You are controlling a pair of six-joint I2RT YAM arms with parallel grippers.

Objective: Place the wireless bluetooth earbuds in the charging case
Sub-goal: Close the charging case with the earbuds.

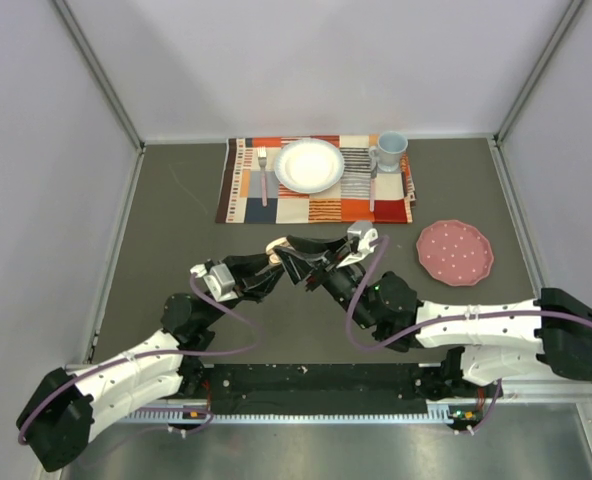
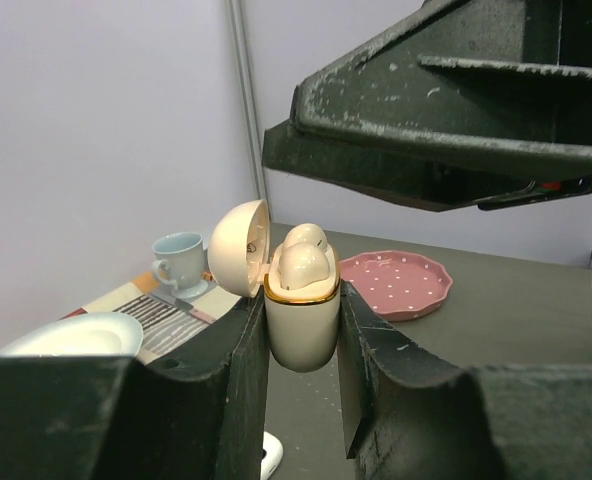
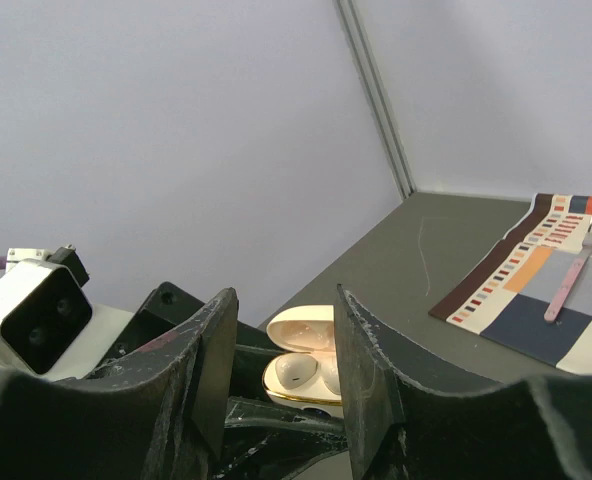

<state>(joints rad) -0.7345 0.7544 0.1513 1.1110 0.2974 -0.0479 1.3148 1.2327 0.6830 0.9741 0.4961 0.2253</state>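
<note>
Case [image 2: 302,335] clamped upright in left claw [image 2: 303,312], lid [image 2: 238,245] open at 9 o'clock, for top-loading earbuds [image 2: 304,262]; right claw [image 3: 284,330] parted, empty.

Top camera looks down; both wrist cameras closely frame the charging case [image 2: 301,335].
</note>
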